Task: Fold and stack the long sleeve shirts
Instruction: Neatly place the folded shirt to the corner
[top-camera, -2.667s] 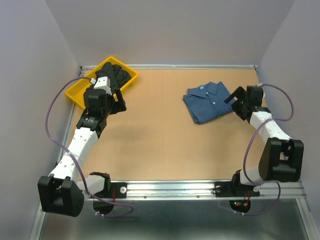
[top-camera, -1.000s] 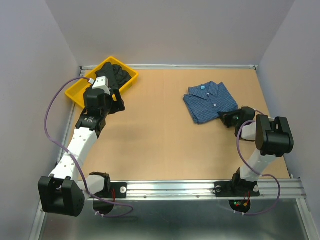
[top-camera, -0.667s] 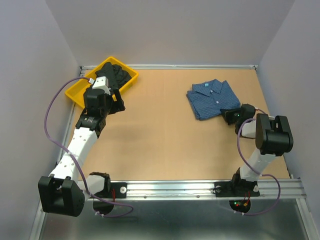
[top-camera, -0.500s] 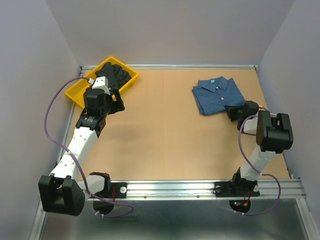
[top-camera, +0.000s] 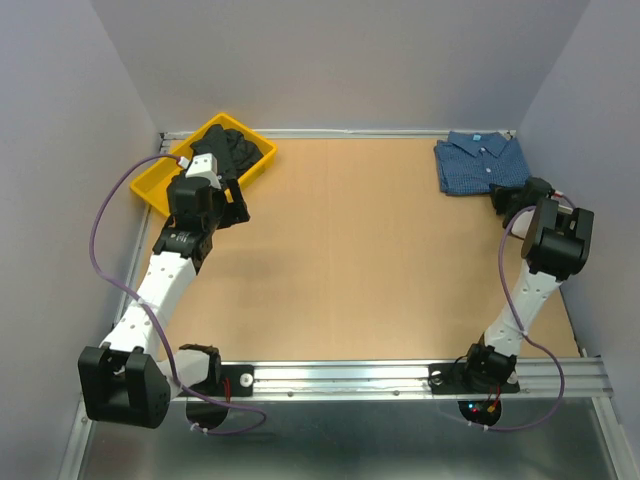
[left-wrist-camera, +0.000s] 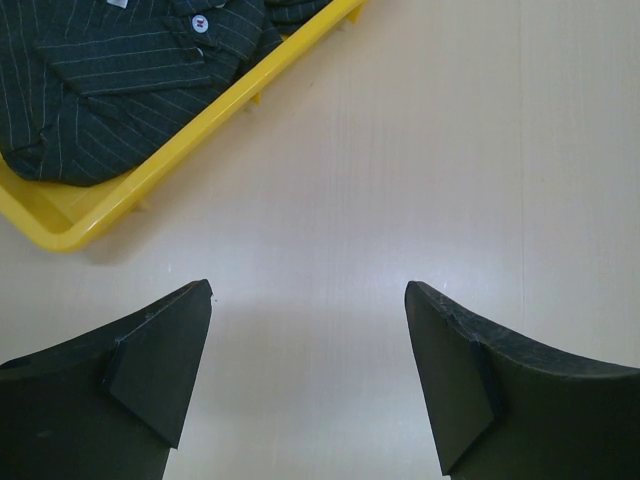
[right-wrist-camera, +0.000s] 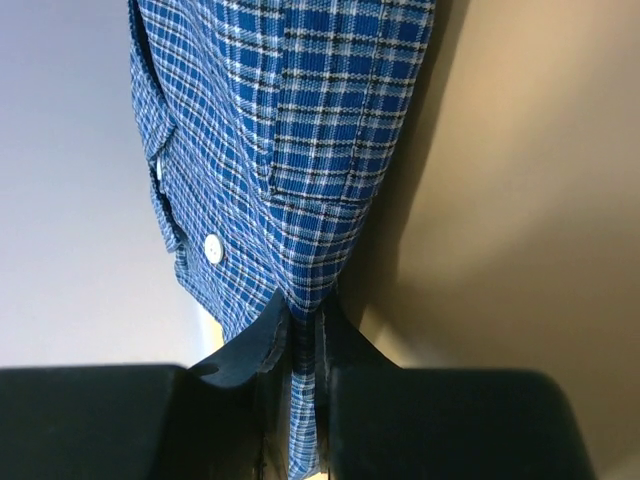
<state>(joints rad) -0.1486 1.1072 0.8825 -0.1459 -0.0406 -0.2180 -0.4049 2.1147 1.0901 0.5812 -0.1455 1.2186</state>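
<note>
Tabletop (top-camera: 340, 260): brown board, walled.
Blue shirt (top-camera: 478, 163): folded, 1 o'clock corner.
Right gripper (right-wrist-camera: 303, 330): clenched on its hem.
Left gripper (left-wrist-camera: 308, 290): released, beside yellow tray (left-wrist-camera: 200, 122).
Black shirt (left-wrist-camera: 110, 70): in tray, 10 o'clock; folding and stacking pending.

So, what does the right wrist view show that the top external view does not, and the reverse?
Only the right wrist view: the right gripper shut on the edge of the blue checked shirt, its fine weave, and a white button. Only the top view: the shirt's place in the far right corner of the table, the yellow tray holding the dark shirt, and the open left gripper near it. Both: that shirt, that gripper, the table.
</note>
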